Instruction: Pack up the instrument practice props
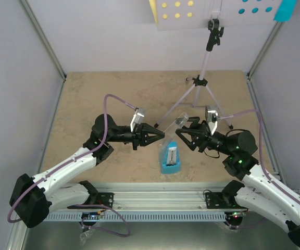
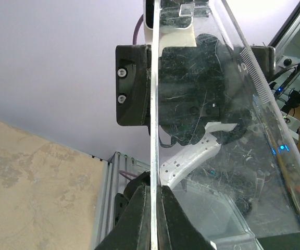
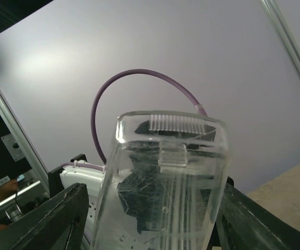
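The pale lilac music stand (image 1: 202, 78) stands at the back, its holed desk (image 1: 212, 13) at the top edge. A yellow sheet (image 1: 153, 10) and a cyan sheet (image 1: 285, 9) show behind the desk. The blue metronome (image 1: 170, 159) lies on the table between the arms. My left gripper (image 1: 162, 134) is shut on the thin wall of a clear plastic cover (image 1: 177, 123), held in the air above the metronome; the pinch shows in the left wrist view (image 2: 152, 200). My right gripper (image 1: 184, 133) is open, its fingers (image 3: 51, 219) spread on either side of the cover (image 3: 165, 177).
The stand's tripod legs (image 1: 212, 107) spread over the back middle of the tan table, one foot close to my right gripper. Grey walls enclose the table (image 1: 87, 99) on the left, right and back. An aluminium rail (image 1: 160, 195) runs along the near edge.
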